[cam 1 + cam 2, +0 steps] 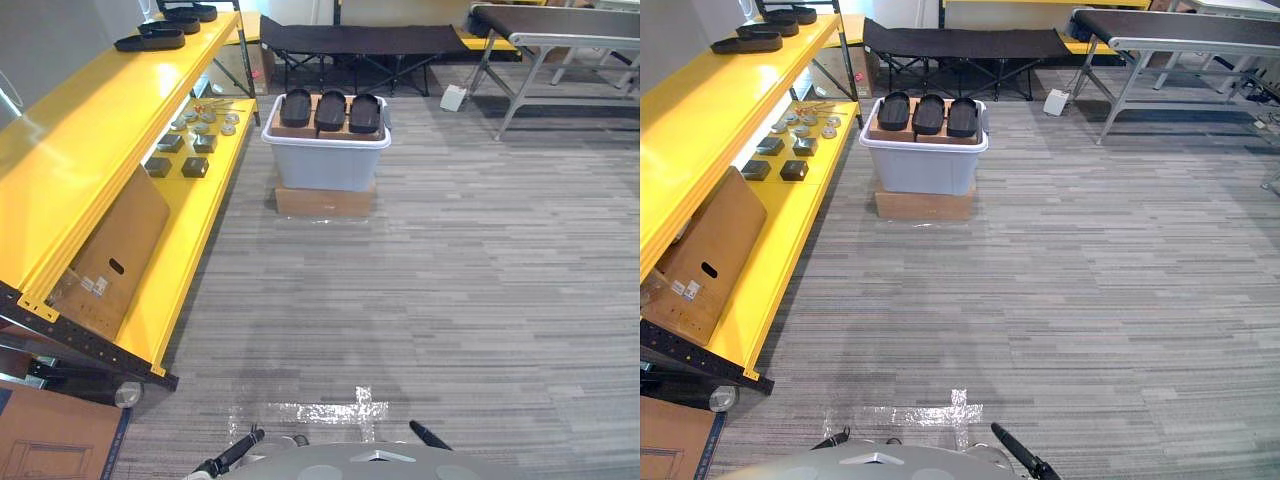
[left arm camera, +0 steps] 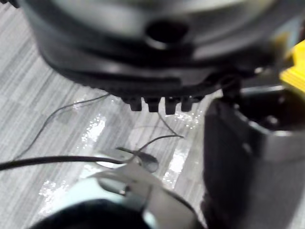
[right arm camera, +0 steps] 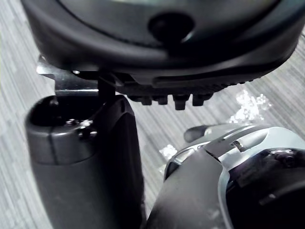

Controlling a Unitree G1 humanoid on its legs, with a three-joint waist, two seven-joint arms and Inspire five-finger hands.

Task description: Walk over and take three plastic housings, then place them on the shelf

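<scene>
Plastic housings (image 1: pixel 330 109), three black ones, are what this task is after, and they lie side by side across the top of a grey bin (image 1: pixel 325 165), well ahead on the floor. The yellow shelf (image 1: pixel 90 130) is the biggest thing here and runs along the robot's left. Its broad top level is mostly bare, which makes it a likely place to set the three down. Similar housings (image 1: pixel 150 41) lie in a row at its far end, suggesting where such parts belong. Beyond the bin stand a black folding cot (image 1: pixel 350 40) and, to the right, a long grey tabletop (image 1: pixel 560 25); both are away from the path. A cardboard box (image 1: pixel 110 255) leans on the shelf's lower level. The bin sits on a flat cardboard base (image 1: pixel 325 202), and the housings rest on brown cardboard boxes inside its rim. This probably lifts them to a height a standing robot can reach. Small metal parts (image 1: pixel 205 122) and dark blocks (image 1: pixel 195 167) lie on the lower level near the bin. The left robot hand (image 2: pixel 157 28) and the right robot hand (image 3: pixel 157 28) show as dark bulk in their wrist views, hanging low over the floor. I cannot tell whether either is spread or closed. The walk to the bin looks not yet begun.
</scene>
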